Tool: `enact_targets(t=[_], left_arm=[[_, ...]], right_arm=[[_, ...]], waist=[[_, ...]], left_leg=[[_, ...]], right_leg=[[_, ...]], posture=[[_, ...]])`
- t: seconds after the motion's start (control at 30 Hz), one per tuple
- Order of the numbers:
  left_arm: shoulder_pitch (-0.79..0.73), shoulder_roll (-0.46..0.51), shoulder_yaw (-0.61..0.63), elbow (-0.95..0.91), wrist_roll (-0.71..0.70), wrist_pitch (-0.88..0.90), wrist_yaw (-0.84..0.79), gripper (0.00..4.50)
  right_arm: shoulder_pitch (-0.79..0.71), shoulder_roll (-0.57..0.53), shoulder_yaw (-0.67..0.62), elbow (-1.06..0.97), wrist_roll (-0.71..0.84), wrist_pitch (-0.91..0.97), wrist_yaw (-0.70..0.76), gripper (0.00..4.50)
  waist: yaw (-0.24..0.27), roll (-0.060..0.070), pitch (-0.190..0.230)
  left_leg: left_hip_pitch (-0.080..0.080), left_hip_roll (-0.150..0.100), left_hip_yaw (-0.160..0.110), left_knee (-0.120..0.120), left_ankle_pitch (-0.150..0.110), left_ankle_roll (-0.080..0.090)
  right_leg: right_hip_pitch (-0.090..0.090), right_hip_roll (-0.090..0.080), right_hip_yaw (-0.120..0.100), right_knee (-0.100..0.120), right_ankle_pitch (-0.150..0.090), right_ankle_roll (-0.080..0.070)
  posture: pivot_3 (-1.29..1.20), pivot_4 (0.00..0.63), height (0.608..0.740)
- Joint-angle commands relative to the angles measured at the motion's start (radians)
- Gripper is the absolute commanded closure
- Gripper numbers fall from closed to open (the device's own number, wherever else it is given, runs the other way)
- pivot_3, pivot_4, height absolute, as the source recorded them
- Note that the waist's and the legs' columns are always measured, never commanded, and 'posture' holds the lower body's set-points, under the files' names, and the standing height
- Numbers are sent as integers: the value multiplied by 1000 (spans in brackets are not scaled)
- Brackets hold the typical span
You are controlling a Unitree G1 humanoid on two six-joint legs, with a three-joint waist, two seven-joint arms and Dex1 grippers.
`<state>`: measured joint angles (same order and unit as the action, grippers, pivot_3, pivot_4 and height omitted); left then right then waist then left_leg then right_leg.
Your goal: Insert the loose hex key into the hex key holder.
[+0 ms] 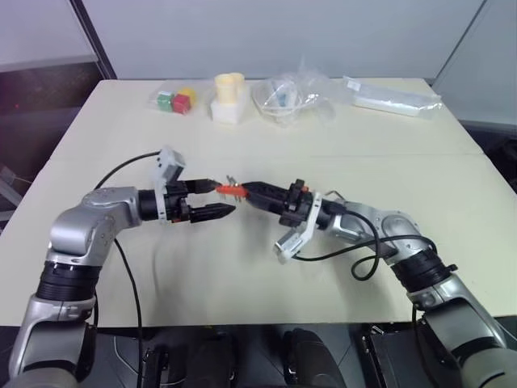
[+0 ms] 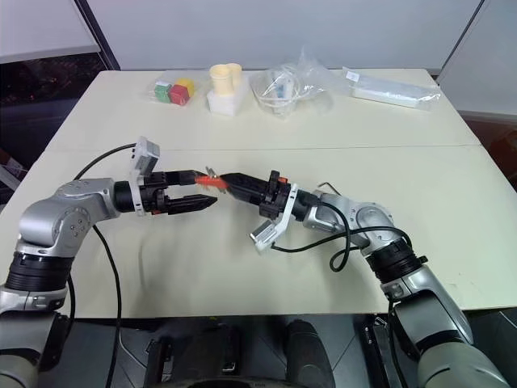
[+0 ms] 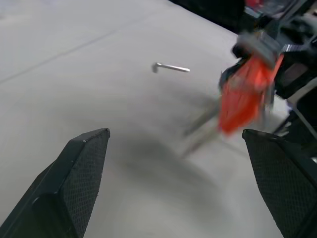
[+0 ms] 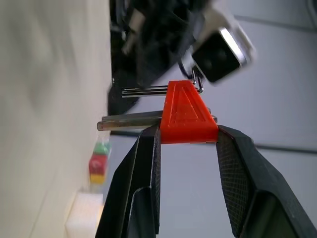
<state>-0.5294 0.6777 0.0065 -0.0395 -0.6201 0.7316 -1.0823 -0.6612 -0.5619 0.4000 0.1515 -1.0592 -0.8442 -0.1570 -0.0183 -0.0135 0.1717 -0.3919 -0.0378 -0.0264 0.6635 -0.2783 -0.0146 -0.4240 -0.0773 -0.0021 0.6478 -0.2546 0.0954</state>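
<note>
Right now you have both arms raised over the table (image 1: 242, 275), tips facing each other. Your right gripper (image 4: 187, 136) is clamped on the holder (image 1: 232, 190), lifted clear of the surface, its keys sticking out sideways. Your left gripper (image 1: 212, 200) is spread wide and carries nothing, just beside the holder. So the holder is picked up, but the loose key (image 3: 171, 68) lies bare on the table, untouched. By my reading, you have the harder half left: grasp that key, then line it up and push it into the holder.
</note>
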Motion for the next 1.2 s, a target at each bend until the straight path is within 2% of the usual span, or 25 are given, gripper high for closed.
enact_targets(t=[0.03, 0.33, 0.5, 0.67, 0.93, 1.2], left_arm=[[-40, 12, 21, -14, -14, -9, -25, 0], [-48, 1, 42, -61, -48, 11, -12, 0], [-39, 1, 50, -82, -58, 13, -1, 0], [-23, 6, 51, -97, -58, -33, -25, 0], [17, 0, 60, -102, 1, -238, -68, 0], [39, 5, 62, -98, -15, -252, -96, 0]], right_arm=[[-44, -5, 6, -8, 3, -8, -18, 3470], [-59, 25, 35, 51, 134, -23, 70, 3470], [-42, 52, 47, 104, 474, 24, 338, 3470], [-59, 44, 32, 79, 646, 54, 497, 3470], [-88, 20, -5, 33, 744, 58, 624, 3470], [-109, 1, -39, 17, 776, 22, 679, 3470]], waist=[[0, 0, 0], [-1, 0, 0], [-2, 0, 0], [-1, 0, 0], [1, 0, 0], [3, 0, 0]], left_leg=[[0, 0, 0, 0, 0, 0], [0, 0, 0, 0, 0, 0], [0, 0, 0, 0, -1, 2], [0, 0, 0, 1, -3, 6], [0, 1, 0, 1, -3, 6], [0, 0, 0, 1, -3, 6]], right_leg=[[0, 0, 0, 0, 0, 0], [0, 0, 0, 0, 0, 0], [1, 0, 0, 0, 0, 0], [1, 0, 0, 0, 0, 0], [1, -2, 0, 0, 0, 0], [1, -2, 0, 0, 0, 0]], posture=[[0, 150, 740], [0, 150, 740], [0, 150, 740], [0, 150, 740], [0, 150, 740], [0, 150, 740]])
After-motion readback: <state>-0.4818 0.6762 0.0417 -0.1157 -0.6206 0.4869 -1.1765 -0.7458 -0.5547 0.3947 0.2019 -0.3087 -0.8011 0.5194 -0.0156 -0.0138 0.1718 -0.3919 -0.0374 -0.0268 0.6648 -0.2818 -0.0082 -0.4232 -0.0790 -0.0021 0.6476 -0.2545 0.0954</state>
